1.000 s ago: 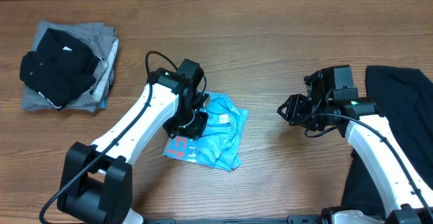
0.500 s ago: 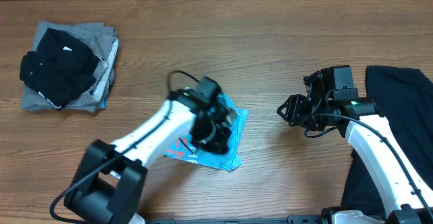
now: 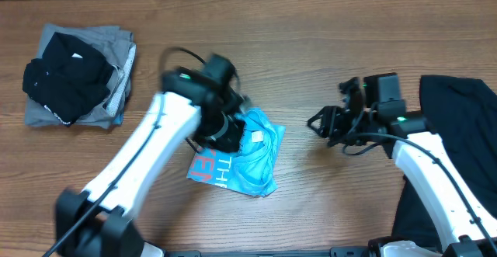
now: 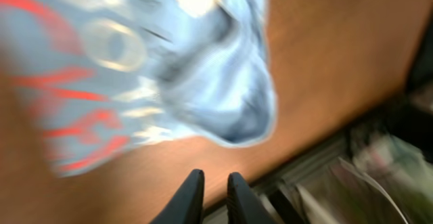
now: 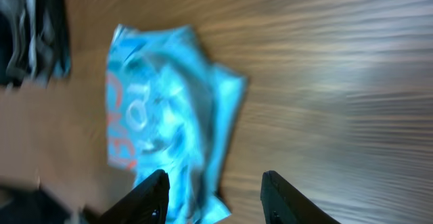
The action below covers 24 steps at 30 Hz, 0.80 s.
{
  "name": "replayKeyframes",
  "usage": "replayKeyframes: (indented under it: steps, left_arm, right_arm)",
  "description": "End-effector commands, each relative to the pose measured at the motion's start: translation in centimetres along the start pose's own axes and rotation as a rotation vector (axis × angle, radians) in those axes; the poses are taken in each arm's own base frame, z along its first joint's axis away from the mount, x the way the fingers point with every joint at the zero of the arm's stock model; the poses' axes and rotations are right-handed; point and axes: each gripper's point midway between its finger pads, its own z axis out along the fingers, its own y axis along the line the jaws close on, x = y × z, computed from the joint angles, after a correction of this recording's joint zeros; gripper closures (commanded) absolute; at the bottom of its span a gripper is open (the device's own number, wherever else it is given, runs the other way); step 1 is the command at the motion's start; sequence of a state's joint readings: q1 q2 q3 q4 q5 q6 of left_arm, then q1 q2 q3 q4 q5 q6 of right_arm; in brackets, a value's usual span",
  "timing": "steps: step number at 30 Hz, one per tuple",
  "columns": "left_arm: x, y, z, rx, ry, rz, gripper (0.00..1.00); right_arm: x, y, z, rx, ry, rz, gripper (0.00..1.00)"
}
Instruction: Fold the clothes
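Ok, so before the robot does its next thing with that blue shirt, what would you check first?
1. Left tool empty: ok, fingers together, nothing between them.
2. Right tool open and empty: ok, over bare table.
3. Blue shirt neatly folded: not ok, it is a rumpled bundle.
4. Shirt edges clear to grab: ok, bare table around them.
5. Black and grey pile out of the way: ok, far corner.

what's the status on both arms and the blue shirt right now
Left gripper closed, empty, at the edge of the blue T-shirt. Right gripper open, empty, clear of it. Shirt in a rumpled bundle. Nothing else near it.
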<state>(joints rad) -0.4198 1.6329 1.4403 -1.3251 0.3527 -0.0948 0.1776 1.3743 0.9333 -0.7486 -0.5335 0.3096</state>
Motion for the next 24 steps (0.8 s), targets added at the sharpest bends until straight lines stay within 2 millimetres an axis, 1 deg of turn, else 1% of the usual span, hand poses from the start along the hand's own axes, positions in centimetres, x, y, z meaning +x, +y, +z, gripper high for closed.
replayKeyframes:
  steps: [1,2,4,6,7,9,12,13,14,15,16,17,18,20,22,24]
  left_arm:
    - [-1.5,5.0,-3.7,-0.176,-0.127,-0.093,0.80]
    - [-1.6,5.7,-3.9,-0.171,-0.135,-0.124,0.77]
    - [-1.6,7.3,-4.5,-0.170,-0.146,-0.181,0.77]
    - [-1.6,8.2,-4.8,-0.163,-0.154,-0.215,0.78]
    - [-1.6,8.4,-5.0,-0.144,-0.159,-0.232,0.78]
    - [-1.6,8.7,-5.2,-0.122,-0.166,-0.252,0.78]
    - [-1.6,8.8,-5.3,-0.124,-0.168,-0.249,0.77]
    - [-1.6,8.8,-5.3,-0.124,-0.168,-0.249,0.76]
    - [-1.6,8.8,-5.3,-0.124,-0.167,-0.245,0.76]
    - [-1.6,8.8,-5.3,-0.124,-0.167,-0.246,0.76]
    - [-1.7,8.8,-5.3,-0.124,-0.169,-0.241,0.76]
    - [-1.7,8.8,-5.3,-0.124,-0.169,-0.240,0.76]
    - [-1.7,8.8,-5.3,-0.124,-0.171,-0.240,0.76]
    - [-1.7,8.8,-5.3,-0.124,-0.171,-0.240,0.75]
    - [-1.8,8.9,-5.3,-0.125,-0.173,-0.239,0.75]
    - [-1.8,8.9,-5.3,-0.125,-0.174,-0.236,0.75]
  right_arm:
    - [2.9,5.3,1.2,-0.094,0.086,-0.168,0.49]
    - [3.7,5.8,1.7,-0.086,0.107,-0.190,0.48]
    - [5.8,6.4,3.6,-0.009,0.152,-0.179,0.48]
    - [6.9,6.4,4.9,0.049,0.170,-0.148,0.45]
    - [7.7,6.2,5.8,0.091,0.184,-0.111,0.43]
    - [9.7,6.2,7.5,0.122,0.253,-0.095,0.43]
    - [12.2,6.7,9.4,0.114,0.341,-0.160,0.43]
    - [12.7,7.0,9.8,0.105,0.352,-0.192,0.43]
    - [13.4,7.7,10.3,0.089,0.360,-0.242,0.44]
    - [13.7,8.1,10.4,0.080,0.360,-0.257,0.44]
    - [13.8,8.5,10.5,0.070,0.358,-0.269,0.48]
    - [13.9,8.6,10.6,0.066,0.357,-0.274,0.49]
    - [14.0,8.7,10.6,0.065,0.358,-0.277,0.54]
    - [14.0,8.7,10.6,0.063,0.358,-0.278,0.57]
    - [14.1,8.9,10.6,0.054,0.362,-0.283,0.56]
    - [14.2,9.7,10.6,0.003,0.373,-0.323,0.47]
